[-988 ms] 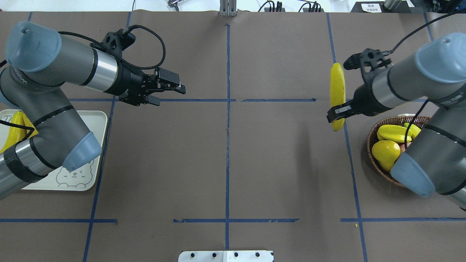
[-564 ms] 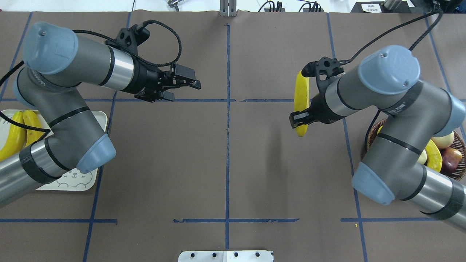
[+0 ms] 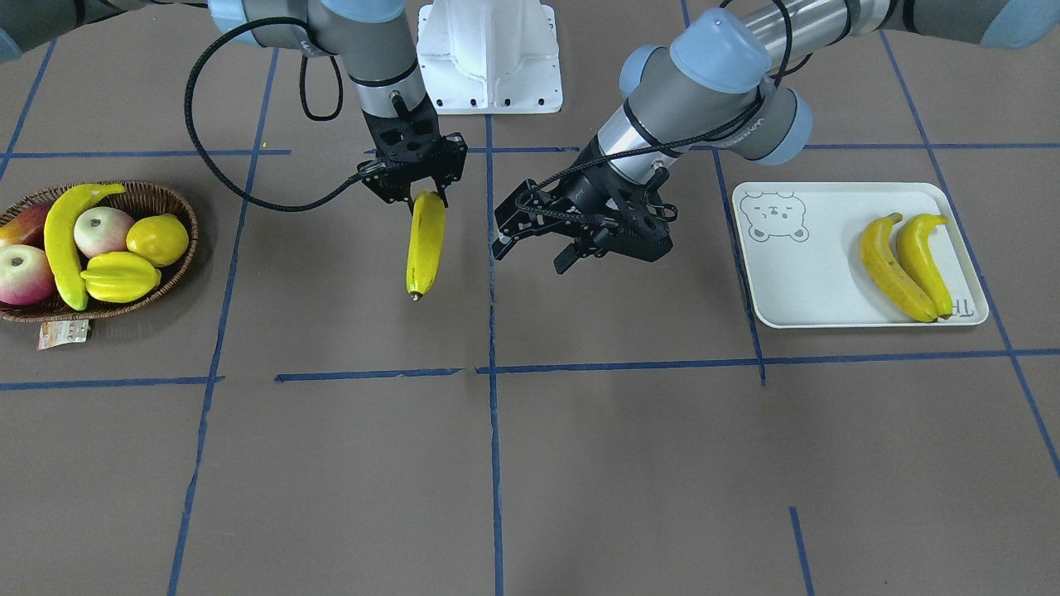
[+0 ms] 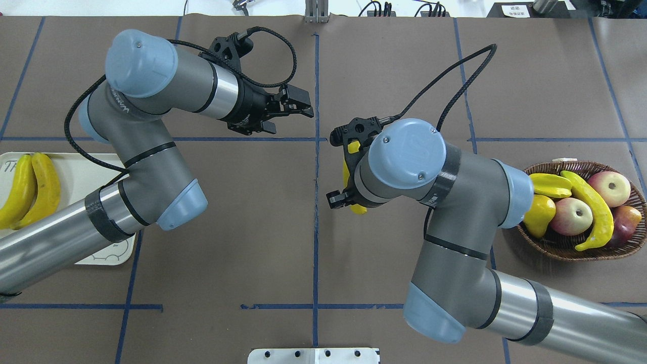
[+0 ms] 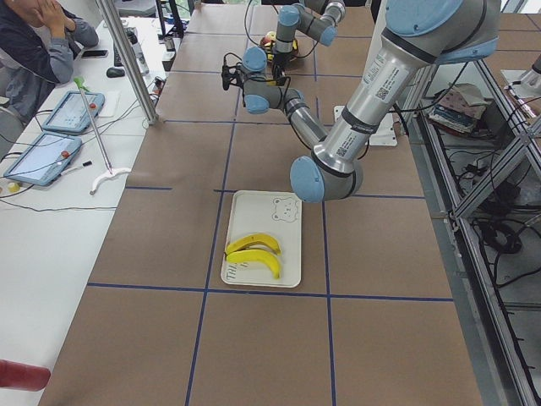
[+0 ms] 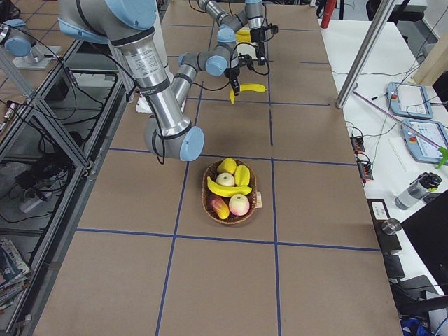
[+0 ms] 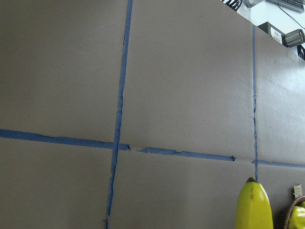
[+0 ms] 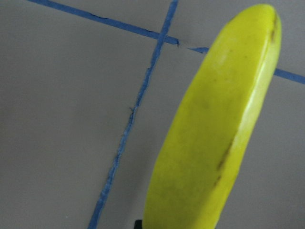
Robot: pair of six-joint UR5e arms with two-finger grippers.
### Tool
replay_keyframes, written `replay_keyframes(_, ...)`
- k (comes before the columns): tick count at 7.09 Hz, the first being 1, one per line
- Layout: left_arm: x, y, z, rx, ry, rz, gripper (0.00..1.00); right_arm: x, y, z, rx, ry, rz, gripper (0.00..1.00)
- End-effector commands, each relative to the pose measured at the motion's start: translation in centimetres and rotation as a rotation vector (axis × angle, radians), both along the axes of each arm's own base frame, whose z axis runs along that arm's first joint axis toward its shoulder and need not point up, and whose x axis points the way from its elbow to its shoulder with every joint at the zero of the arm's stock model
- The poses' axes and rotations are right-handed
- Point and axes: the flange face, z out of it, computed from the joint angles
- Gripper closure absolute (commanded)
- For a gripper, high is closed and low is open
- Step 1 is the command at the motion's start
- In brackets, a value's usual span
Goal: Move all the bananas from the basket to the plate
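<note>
My right gripper (image 3: 414, 197) is shut on the top end of a yellow banana (image 3: 425, 240) that hangs above the table just left of the centre line. From above, the right arm covers most of this banana (image 4: 348, 172); it fills the right wrist view (image 8: 219, 138). My left gripper (image 3: 530, 251) is open and empty, a short way to the banana's side, and also shows from above (image 4: 294, 121). One banana (image 3: 62, 240) lies in the wicker basket (image 3: 184, 217) among other fruit. Two bananas (image 3: 890, 269) (image 3: 923, 252) lie on the plate (image 3: 811, 281).
The basket (image 4: 571, 251) also holds apples (image 4: 571, 216), a starfruit (image 4: 548, 184) and a lemon-like fruit (image 4: 538, 215). The robot's white base (image 3: 489, 58) stands at the table's back edge. Blue tape lines (image 3: 489, 372) cross the brown table.
The right arm has carried the banana from beside the basket to the table's centre. The left gripper, still open, has moved toward the centre too.
</note>
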Motion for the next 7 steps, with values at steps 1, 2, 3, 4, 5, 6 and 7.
replay_keyframes(1,1.2,-0.7,-1.1,-0.003,0.001,0.003,0.01,-2.3,0.5,-1.6,0.007,0.001,-0.008,0.9)
replay_keyframes(2,2.9,-0.5,-1.7,-0.005,-0.003,0.02,0.01,-2.5,0.7,-2.0,0.011,-0.003,-0.01,0.9)
replay_keyframes(3,4.1,-0.2,-1.6,-0.011,-0.01,0.034,0.01,-2.6,0.8,-2.8,0.017,-0.015,-0.013,0.9)
replay_keyframes(4,5.2,0.4,-1.4,-0.017,-0.016,0.05,0.01,-2.6,0.8,-3.3,0.02,-0.022,-0.013,0.89)
replay_keyframes(5,5.4,0.4,-1.2,-0.019,-0.018,0.052,0.01,-2.6,0.8,-3.3,0.02,-0.022,-0.013,0.89)
replay_keyframes(6,5.4,0.4,-1.2,-0.019,-0.018,0.052,0.02,-2.6,0.8,-3.3,0.02,-0.022,-0.013,0.89)
replay_keyframes(7,5.5,0.5,-1.6,-0.017,-0.015,0.053,0.07,-2.6,0.8,-3.3,0.021,-0.022,-0.014,0.89)
